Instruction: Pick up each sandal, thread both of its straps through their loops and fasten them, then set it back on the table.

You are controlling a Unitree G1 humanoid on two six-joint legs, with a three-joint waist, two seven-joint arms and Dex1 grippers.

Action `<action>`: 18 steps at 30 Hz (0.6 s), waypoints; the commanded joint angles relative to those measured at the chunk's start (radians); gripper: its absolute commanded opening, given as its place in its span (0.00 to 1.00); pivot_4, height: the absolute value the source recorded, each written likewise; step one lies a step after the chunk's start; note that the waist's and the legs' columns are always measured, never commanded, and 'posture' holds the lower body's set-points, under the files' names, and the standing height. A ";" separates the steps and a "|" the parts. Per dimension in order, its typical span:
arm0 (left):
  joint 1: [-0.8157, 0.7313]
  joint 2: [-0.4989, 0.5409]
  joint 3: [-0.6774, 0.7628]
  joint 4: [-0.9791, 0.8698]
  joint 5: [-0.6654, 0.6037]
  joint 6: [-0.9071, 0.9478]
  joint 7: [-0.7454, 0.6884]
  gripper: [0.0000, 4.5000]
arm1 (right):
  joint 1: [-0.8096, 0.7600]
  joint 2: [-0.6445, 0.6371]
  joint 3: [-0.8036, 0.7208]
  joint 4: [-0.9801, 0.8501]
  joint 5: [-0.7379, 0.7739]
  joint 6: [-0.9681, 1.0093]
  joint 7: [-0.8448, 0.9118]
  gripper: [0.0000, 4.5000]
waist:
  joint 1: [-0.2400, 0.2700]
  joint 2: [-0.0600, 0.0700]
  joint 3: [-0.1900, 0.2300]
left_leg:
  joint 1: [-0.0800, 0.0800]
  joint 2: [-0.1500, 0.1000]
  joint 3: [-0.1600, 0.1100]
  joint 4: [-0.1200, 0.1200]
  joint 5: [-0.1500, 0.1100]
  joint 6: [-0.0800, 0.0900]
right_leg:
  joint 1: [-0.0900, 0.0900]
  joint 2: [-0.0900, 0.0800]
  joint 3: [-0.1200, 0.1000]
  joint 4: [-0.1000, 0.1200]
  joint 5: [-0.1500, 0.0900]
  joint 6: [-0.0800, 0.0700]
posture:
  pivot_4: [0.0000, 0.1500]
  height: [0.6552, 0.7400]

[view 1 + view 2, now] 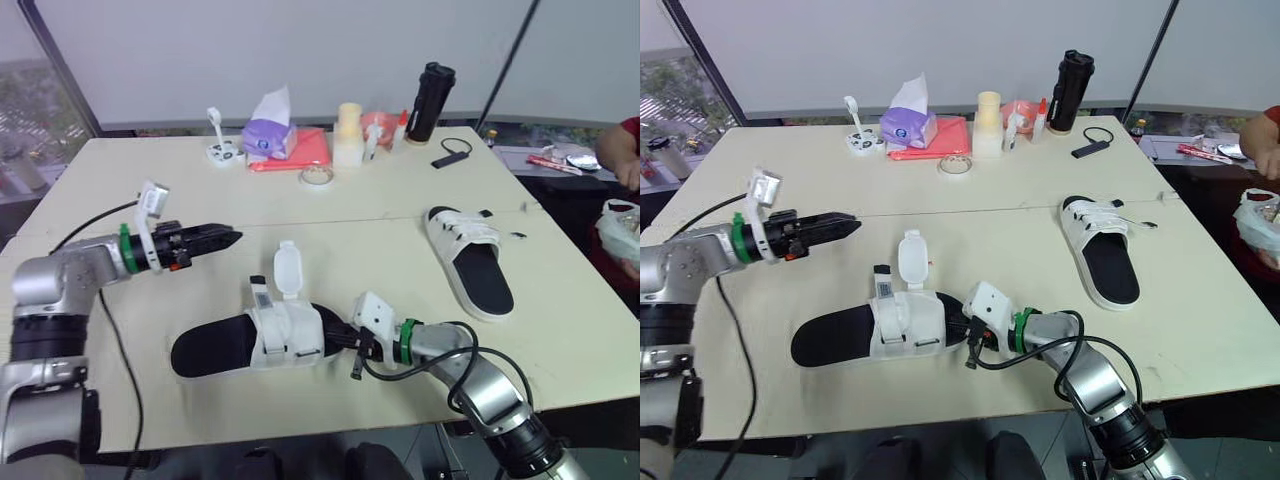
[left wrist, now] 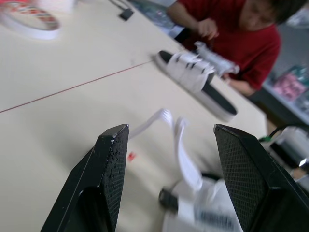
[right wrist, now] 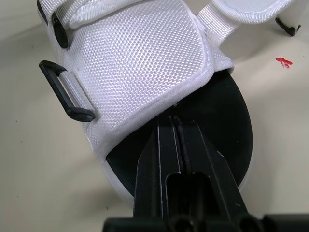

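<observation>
Low in the centre of the head view, the near sandal (image 1: 235, 345) lies on the table (image 1: 150, 170), with its white strap (image 1: 287, 270) standing up loose. The right gripper (image 3: 176, 123) is closed, its tips at the edge of the white upper; I cannot tell if they pinch it. At middle left, the left gripper (image 1: 222, 239) hangs partly open and empty. The second sandal (image 1: 470, 262) lies at middle right.

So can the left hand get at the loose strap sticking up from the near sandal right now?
Probably yes. The left hand hovers open above the table, pointed toward the strap, with only bare tabletop between them. The right hand sits at the far end of the sandal, out of the way.
</observation>
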 commanded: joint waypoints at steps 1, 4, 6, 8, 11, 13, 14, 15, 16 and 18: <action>-0.025 -0.023 -0.039 0.033 0.013 0.015 -0.015 0.64 | -0.007 0.006 0.007 0.032 -0.016 -0.008 -0.010 0.00 | 0.002 0.000 0.000 | 0.000 0.000 0.000 0.000 0.000 0.000 | 0.000 0.000 0.000 0.001 0.000 0.000 | 1.00 1.00; -0.038 -0.056 -0.064 0.063 0.016 0.035 -0.017 0.76 | -0.009 0.010 0.006 0.043 -0.023 -0.018 -0.023 0.00 | 0.005 0.000 0.000 | 0.000 0.000 -0.001 0.001 0.000 0.000 | -0.001 0.001 -0.001 0.002 0.000 0.000 | 1.00 1.00; -0.046 -0.079 -0.071 0.068 0.011 0.043 -0.014 0.93 | -0.008 0.014 0.004 0.047 -0.025 -0.020 -0.031 0.00 | 0.005 0.000 0.000 | 0.000 0.000 -0.001 0.001 0.000 0.000 | 0.000 0.001 -0.001 0.002 0.000 0.000 | 1.00 1.00; -0.057 -0.107 -0.076 0.074 0.010 0.049 -0.004 0.98 | -0.005 0.018 0.005 0.046 -0.026 -0.019 -0.037 0.00 | 0.005 0.000 0.000 | 0.000 0.000 -0.001 0.002 0.000 0.000 | 0.000 0.001 0.000 0.002 0.000 0.000 | 1.00 1.00; -0.087 -0.157 -0.089 0.110 0.031 0.037 0.015 0.98 | -0.002 0.027 0.010 0.044 -0.028 -0.017 -0.046 0.00 | 0.005 0.000 0.000 | 0.000 0.000 -0.001 0.002 0.000 0.000 | 0.000 0.001 0.000 0.003 0.000 0.000 | 1.00 1.00; -0.121 -0.195 -0.089 0.167 0.047 0.022 0.032 0.98 | -0.002 0.032 0.014 0.044 -0.028 -0.016 -0.052 0.00 | 0.006 0.000 0.000 | 0.000 0.000 -0.001 0.002 0.000 0.000 | 0.000 0.001 0.000 0.003 0.000 0.000 | 1.00 1.00; -0.139 -0.215 -0.084 0.200 0.053 0.017 0.045 0.98 | -0.001 0.034 0.014 0.044 -0.029 -0.016 -0.054 0.00 | 0.007 0.000 0.000 | 0.000 0.000 -0.001 0.002 0.000 0.000 | 0.000 0.001 0.000 0.003 0.000 0.000 | 1.00 1.00; -0.163 -0.235 -0.077 0.240 0.058 0.011 0.061 0.98 | -0.002 0.035 0.014 0.047 -0.031 -0.017 -0.057 0.00 | 0.007 0.000 0.000 | 0.000 0.000 -0.001 0.002 0.000 0.000 | 0.000 0.001 0.000 0.003 0.000 0.000 | 1.00 1.00; -0.183 -0.250 -0.070 0.274 0.062 0.010 0.073 0.98 | -0.002 0.036 0.013 0.049 -0.032 -0.017 -0.060 0.00 | 0.007 0.000 0.000 | 0.000 0.000 -0.001 0.003 0.000 0.000 | 0.000 0.001 0.000 0.003 0.000 0.000 | 1.00 1.00; -0.231 -0.281 -0.052 0.360 0.072 -0.009 0.099 0.98 | -0.004 0.038 0.012 0.054 -0.035 -0.019 -0.065 0.00 | 0.005 0.000 0.000 | 0.000 0.000 -0.001 0.003 0.000 0.000 | 0.000 0.001 0.000 0.003 0.000 0.000 | 1.00 1.00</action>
